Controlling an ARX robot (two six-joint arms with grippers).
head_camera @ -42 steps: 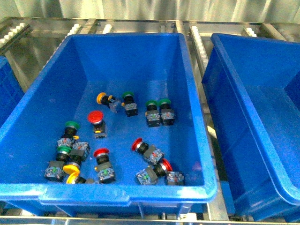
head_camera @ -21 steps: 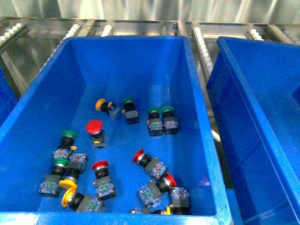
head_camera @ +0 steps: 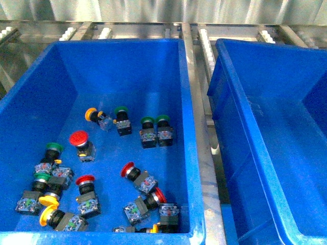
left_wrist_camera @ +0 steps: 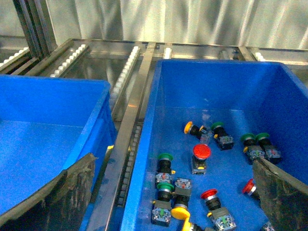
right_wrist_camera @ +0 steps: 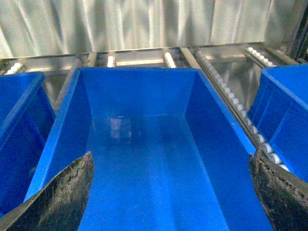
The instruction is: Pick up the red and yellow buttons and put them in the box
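Note:
Red buttons (head_camera: pixel 77 138) (head_camera: pixel 127 169) (head_camera: pixel 85 179) and yellow buttons (head_camera: pixel 91 114) (head_camera: pixel 49 200) lie mixed with green ones on the floor of a blue bin (head_camera: pixel 186 127). To its right stands the box (head_camera: pixel 240 132), with nothing in the part that shows. Neither gripper shows in the front view. In the left wrist view my left gripper (left_wrist_camera: pixel 173 197) is open above the bin, over a red button (left_wrist_camera: pixel 201 151) and a yellow button (left_wrist_camera: pixel 180 211). My right gripper (right_wrist_camera: pixel 171 192) hangs open over the bare floor of the box (right_wrist_camera: pixel 144 168).
Green-capped buttons (head_camera: pixel 121 110) (head_camera: pixel 147 121) lie among the red and yellow ones. Metal roller rails (head_camera: pixel 204 46) run between the bins. Another blue bin (left_wrist_camera: pixel 48 120) stands beside the button bin, and more blue bins (right_wrist_camera: pixel 19 110) (right_wrist_camera: pixel 284 106) flank the box.
In the front view the whole scene has slid left, so more of the box on the right shows. The buttons keep their places inside their bin.

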